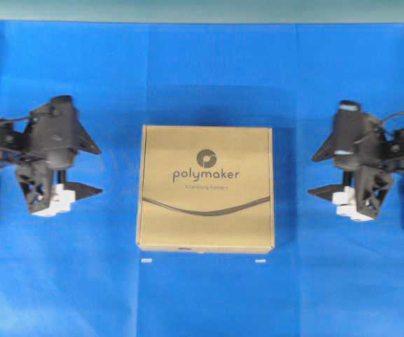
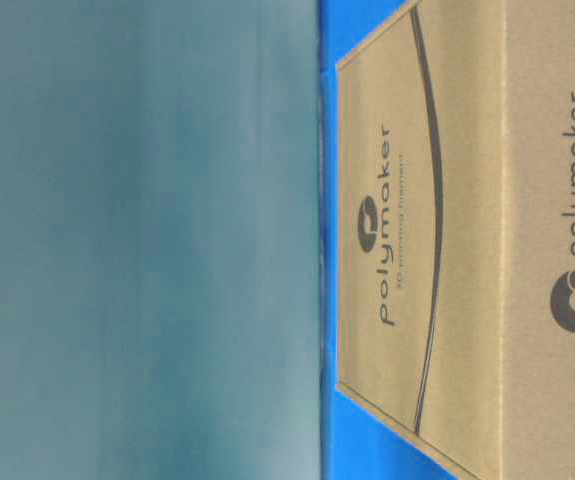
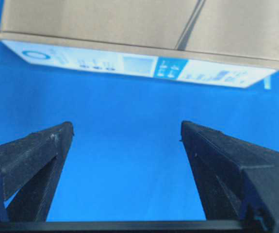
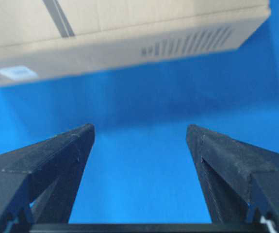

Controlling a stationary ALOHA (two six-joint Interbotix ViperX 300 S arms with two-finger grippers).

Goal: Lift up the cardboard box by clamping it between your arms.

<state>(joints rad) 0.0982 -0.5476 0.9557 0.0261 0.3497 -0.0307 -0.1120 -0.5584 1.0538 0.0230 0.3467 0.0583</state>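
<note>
You see a brown cardboard box [image 1: 206, 188] with dark logo and curved line, a seemingly pale-blue label side, black pincers [image 3: 127, 128], and bright blue worktop [image 1: 202, 77].

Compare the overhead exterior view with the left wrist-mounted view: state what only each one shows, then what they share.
Only the overhead view shows the whole top of the cardboard box with its polymaker logo, the right tool open beside it, and two small white marks in front of the box.

Only the left wrist view shows the printed white and blue label on the side wall of the box.

Both show the box, the blue cloth and the left tool, open and apart from the box, facing its side.
</note>
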